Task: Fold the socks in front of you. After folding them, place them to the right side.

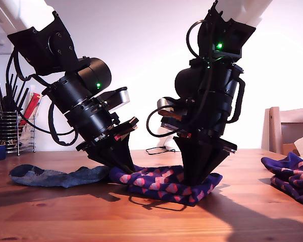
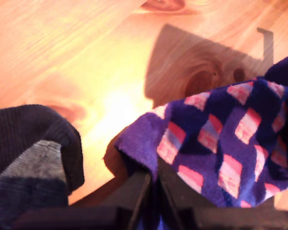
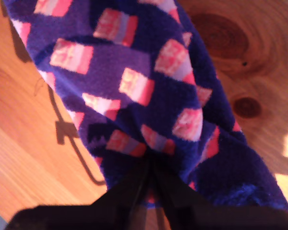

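two checked socks (image 1: 166, 184), one grey sock (image 1: 55, 176)

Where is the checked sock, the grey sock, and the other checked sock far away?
Checked sock (image 1: 161, 184): exterior view, its middle, between the claws.
Grey sock (image 1: 55, 176): exterior view, middle of its body.
Far sock (image 1: 290, 174): exterior view, its bunched middle, at that view's right edge.

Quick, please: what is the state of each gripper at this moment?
My first gripper: closed on one end of the navy-purple knit sock with red-pink checks.
My second gripper: closed on the same sock, further along.
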